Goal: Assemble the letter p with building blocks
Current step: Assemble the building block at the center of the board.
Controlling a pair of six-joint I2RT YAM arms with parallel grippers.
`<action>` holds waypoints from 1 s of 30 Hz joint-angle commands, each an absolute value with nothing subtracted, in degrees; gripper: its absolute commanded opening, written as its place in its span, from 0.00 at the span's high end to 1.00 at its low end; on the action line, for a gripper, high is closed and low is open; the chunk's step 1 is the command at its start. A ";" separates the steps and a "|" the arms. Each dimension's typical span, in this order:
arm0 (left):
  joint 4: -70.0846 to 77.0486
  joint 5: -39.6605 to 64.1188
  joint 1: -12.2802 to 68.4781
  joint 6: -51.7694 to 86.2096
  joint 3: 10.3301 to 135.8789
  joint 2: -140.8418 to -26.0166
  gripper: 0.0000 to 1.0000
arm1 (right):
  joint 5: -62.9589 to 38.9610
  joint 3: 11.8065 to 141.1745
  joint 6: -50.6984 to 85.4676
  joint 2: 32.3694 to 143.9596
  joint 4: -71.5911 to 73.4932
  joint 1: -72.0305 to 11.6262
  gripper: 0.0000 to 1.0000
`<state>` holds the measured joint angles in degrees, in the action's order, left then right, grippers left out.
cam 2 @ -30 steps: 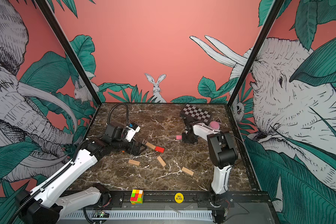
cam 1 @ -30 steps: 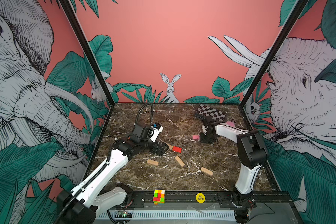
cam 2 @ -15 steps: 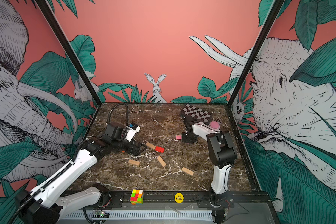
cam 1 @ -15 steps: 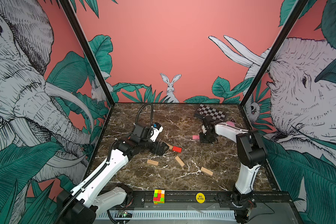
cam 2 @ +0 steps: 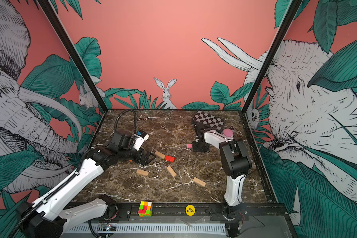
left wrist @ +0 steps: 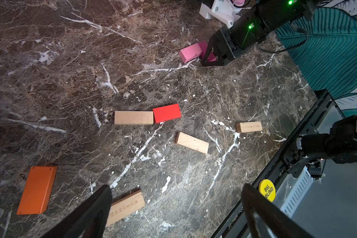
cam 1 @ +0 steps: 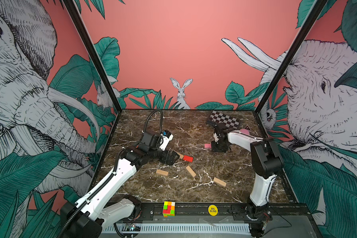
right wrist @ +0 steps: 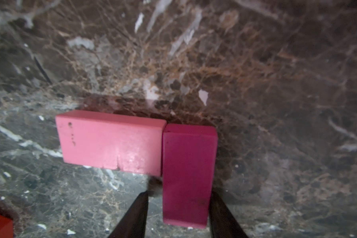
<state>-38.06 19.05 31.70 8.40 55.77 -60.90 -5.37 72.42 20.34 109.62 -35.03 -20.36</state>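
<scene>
**First corner of the P goes down near the back right of the bench**

The right pincer (right wrist: 178, 194) stands low over the magenta block (right wrist: 189, 175). Its jaws straddle the block's near end but are slack, with a clear gap on one side, so it grips nothing. The block lies flat on the bench (cam 1: 194, 127), toward the back right corner, just in front of the checkered box (cam 1: 225, 121). The pink block (right wrist: 111, 142) butts end-on against its long side, so the two touch at a right angle. That reads as a corner of the letter, and the step in hand looks like setting the magenta piece down.

The left pincer (left wrist: 175, 186) hangs wide open and empty near the middle of the bench. Below it a red block (left wrist: 167, 113) and a tan block (left wrist: 133, 117) lie end to end. An orange block (left wrist: 37, 189) lies apart from them, and three more tan blocks (left wrist: 192, 142) are scattered nearer the front edge.

Next, the right pincer should rise straight up, so neither finger drags the pair out of square, then fetch another piece.
</scene>
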 commanded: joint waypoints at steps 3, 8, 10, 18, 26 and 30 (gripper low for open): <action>-38.99 18.91 31.73 7.82 55.73 -60.44 0.00 | -4.35 71.42 20.22 111.45 -36.43 -20.21 0.43; -39.11 18.90 31.73 7.89 55.99 -60.56 0.00 | -4.79 69.94 20.43 109.88 -36.04 -20.21 0.37; -39.11 18.57 31.73 7.82 55.90 -60.62 0.00 | -4.84 69.29 20.64 108.69 -35.71 -20.21 0.36; -39.05 18.81 31.73 7.91 55.86 -60.98 0.00 | -5.54 66.06 21.45 102.07 -34.91 -20.15 0.28; -38.81 18.94 31.73 8.53 55.57 -61.08 0.00 | -4.60 62.66 21.62 95.38 -35.53 -20.21 0.25; -38.76 19.16 31.73 9.14 55.57 -61.50 0.00 | -4.79 60.07 22.08 92.21 -35.31 -20.21 0.21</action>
<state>-38.06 18.83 31.70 8.62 55.77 -61.30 -5.17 61.73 21.37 94.00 -34.26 -20.32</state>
